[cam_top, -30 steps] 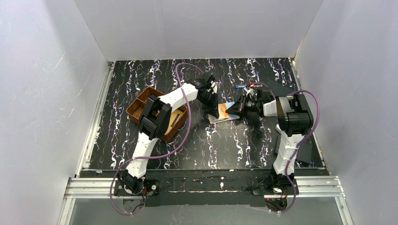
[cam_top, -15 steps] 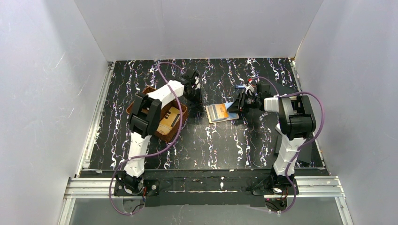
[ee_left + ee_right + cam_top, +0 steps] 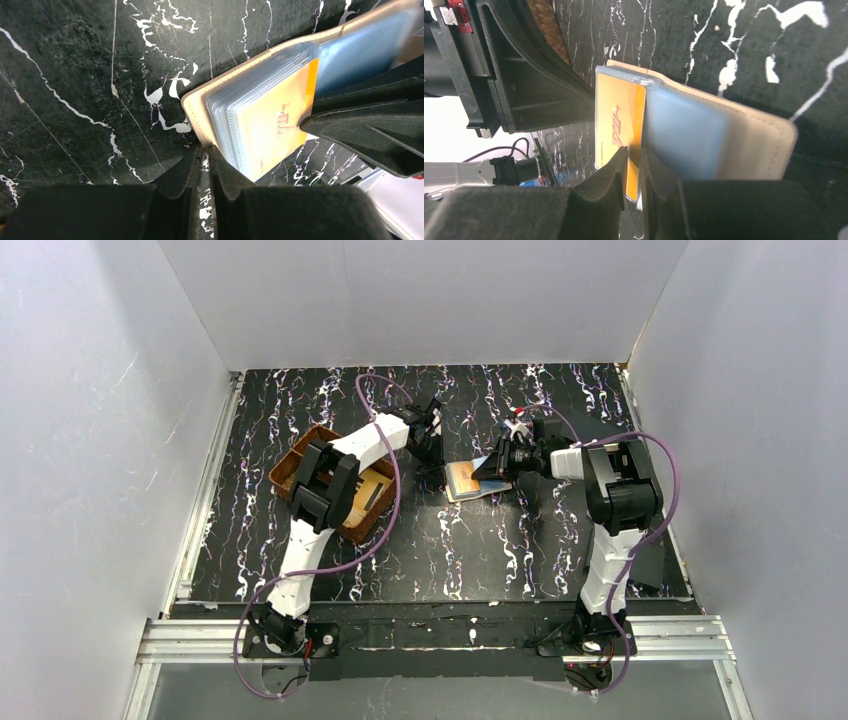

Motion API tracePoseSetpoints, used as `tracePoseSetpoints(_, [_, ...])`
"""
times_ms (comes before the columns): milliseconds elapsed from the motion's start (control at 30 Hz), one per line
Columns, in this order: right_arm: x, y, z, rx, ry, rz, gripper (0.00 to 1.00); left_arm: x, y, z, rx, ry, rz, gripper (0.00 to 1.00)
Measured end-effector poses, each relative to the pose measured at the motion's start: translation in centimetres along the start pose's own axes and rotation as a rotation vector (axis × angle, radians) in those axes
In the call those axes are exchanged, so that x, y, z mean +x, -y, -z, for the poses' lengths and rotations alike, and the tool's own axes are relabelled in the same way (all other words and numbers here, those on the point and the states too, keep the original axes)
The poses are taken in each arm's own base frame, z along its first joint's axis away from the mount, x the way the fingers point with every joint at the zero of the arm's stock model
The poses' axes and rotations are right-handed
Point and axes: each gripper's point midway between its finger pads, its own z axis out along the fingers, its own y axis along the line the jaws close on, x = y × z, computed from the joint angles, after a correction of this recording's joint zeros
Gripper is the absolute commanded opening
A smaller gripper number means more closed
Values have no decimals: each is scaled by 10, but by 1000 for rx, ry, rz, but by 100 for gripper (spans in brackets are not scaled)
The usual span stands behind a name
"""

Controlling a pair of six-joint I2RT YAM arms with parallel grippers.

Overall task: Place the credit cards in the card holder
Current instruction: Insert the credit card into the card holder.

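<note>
The beige card holder (image 3: pixel 466 480) lies open and flat mid-table, its clear sleeves facing up. An orange credit card (image 3: pixel 616 120) sits in the top sleeve, and a pale blue card (image 3: pixel 684 135) shows blurred beside it. My left gripper (image 3: pixel 204 150) is shut with nothing between its fingers, its tips against the holder's beige left rim (image 3: pixel 192 107). My right gripper (image 3: pixel 640 150) stands over the holder's right side. Its jaws are a narrow slit apart, and the orange card's edge shows through the slit. I cannot tell whether they pinch it.
A brown woven tray (image 3: pixel 335 480) with more cards stands left of the holder, partly under my left arm. A flat black plate (image 3: pixel 650 565) lies by the right arm's base. White walls close in the table on three sides.
The holder's left side, propped up a second ago, now lies flat. My left gripper swung away to the left and came back to the rim. The right gripper rolled and shifted slightly left.
</note>
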Motion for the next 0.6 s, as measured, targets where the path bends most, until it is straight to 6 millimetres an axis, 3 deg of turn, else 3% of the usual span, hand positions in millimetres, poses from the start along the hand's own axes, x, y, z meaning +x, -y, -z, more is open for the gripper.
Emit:
tracePoseSetpoints(100, [0,-3,-2,1,3,-3,31,0,1,0,-5,-3,-1,11])
tracePoseSetpoints(200, [0,0,3,51,2,4,41,0,1,0,-8,-3,-8,20])
tracePoseSetpoints(300, [-8,-1,18,173,7,47,49,3,4,5,-9,-7,-29,27])
tracePoseSetpoints(367, [-19,-13,34,246,36,106,56,8,5,15,-14,-16,-39,31])
tracePoseSetpoints(500, [-42,-69,65,283,179,250,65,13,21,68,22,37,-66,46])
tracePoseSetpoints(600, [-36,-122,65,203,276,322,72,25,30,145,69,146,-84,51])
